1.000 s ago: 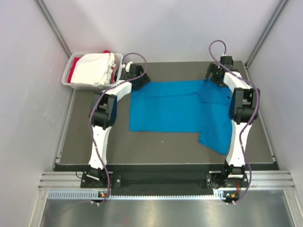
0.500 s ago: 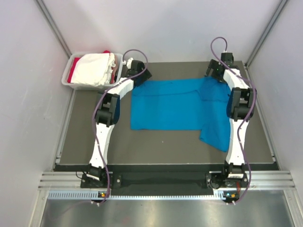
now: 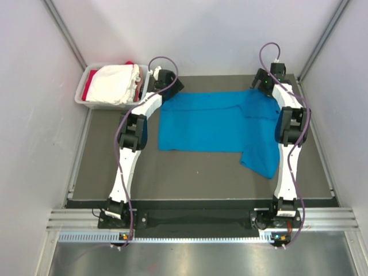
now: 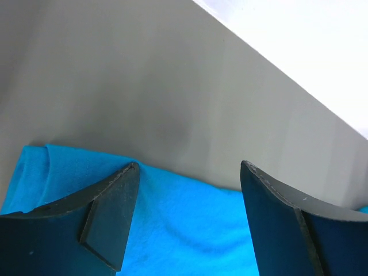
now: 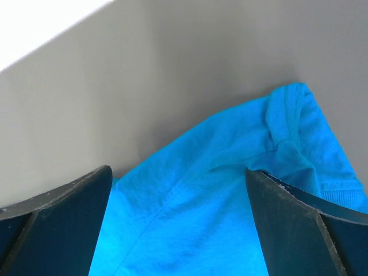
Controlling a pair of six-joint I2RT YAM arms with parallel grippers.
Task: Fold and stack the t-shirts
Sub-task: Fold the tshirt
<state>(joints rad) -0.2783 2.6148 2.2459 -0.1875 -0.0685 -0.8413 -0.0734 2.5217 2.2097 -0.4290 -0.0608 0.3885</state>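
A bright blue t-shirt (image 3: 207, 123) lies spread flat on the dark table (image 3: 190, 172), one flap reaching toward the near right. My left gripper (image 3: 172, 87) is at the shirt's far left corner, its jaws open over the blue cloth's edge (image 4: 172, 230). At the far right corner my right gripper (image 3: 263, 85) stands wide open above a sleeve and seam (image 5: 190, 218). Cloth lies between both pairs of fingers without being pinched. A white t-shirt (image 3: 115, 83) and a red one (image 3: 86, 92) sit folded in the tub.
The pale grey plastic tub (image 3: 82, 103) stands on the table's far left corner. White walls close in the back and both sides. Metal rails run along the near edge by the arm bases.
Both grippers have moved toward the far edge of the table. The blue shirt has slid that way with them, and its near right flap has drawn back.
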